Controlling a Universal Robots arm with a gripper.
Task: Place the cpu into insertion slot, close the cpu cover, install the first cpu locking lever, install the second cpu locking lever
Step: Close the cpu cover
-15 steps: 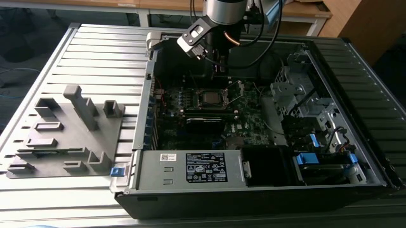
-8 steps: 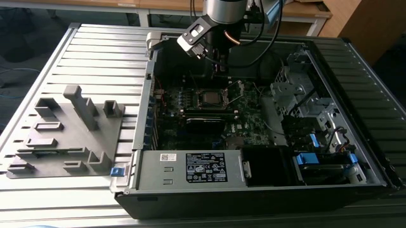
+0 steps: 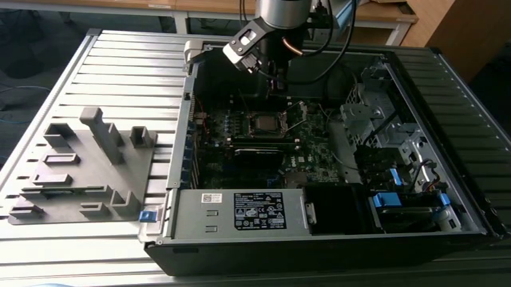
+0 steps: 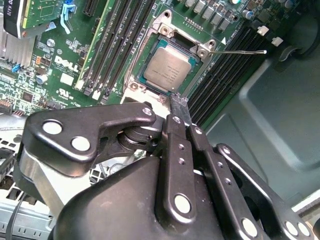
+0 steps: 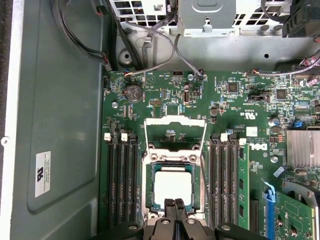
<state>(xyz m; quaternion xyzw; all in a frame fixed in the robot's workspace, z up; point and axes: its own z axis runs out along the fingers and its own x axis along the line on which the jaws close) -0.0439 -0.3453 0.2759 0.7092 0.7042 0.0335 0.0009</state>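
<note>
Exterior view first: the slatted table [image 3: 119, 72] carries the open computer case [image 3: 319, 254], with a grey rack [image 3: 80, 167] lying beside it on the exterior view's left. My arm reaches into the case from the far side. Inside, the power supply box [image 3: 239, 212] with its white label sits at the near wall, well apart from where I am working.

On the green motherboard [image 5: 165, 95], in the first wrist view, the cpu cover [image 5: 175, 121] is swung open. Its shiny frame lies back off the socket, and bare board shows through its square opening. The cpu [image 5: 172, 187] is already down in its slot, flat and square to the socket walls, so I judge the first step done.

In the second wrist view a thin wire locking lever [image 4: 240, 51] sticks out sideways from the socket corner, unlatched.

My gripper [image 4: 179, 102] has its two fingers pressed together with nothing between them. The tips hang at the socket's edge, just beside the chip — whether they touch the frame I cannot tell.

So the step in hand, as I read it, is closing the cover. That calls for getting my shut tips to the far bar of the open frame and tipping it over onto the chip — gently, without dragging across the chip's top or snagging the loose lever.
</note>
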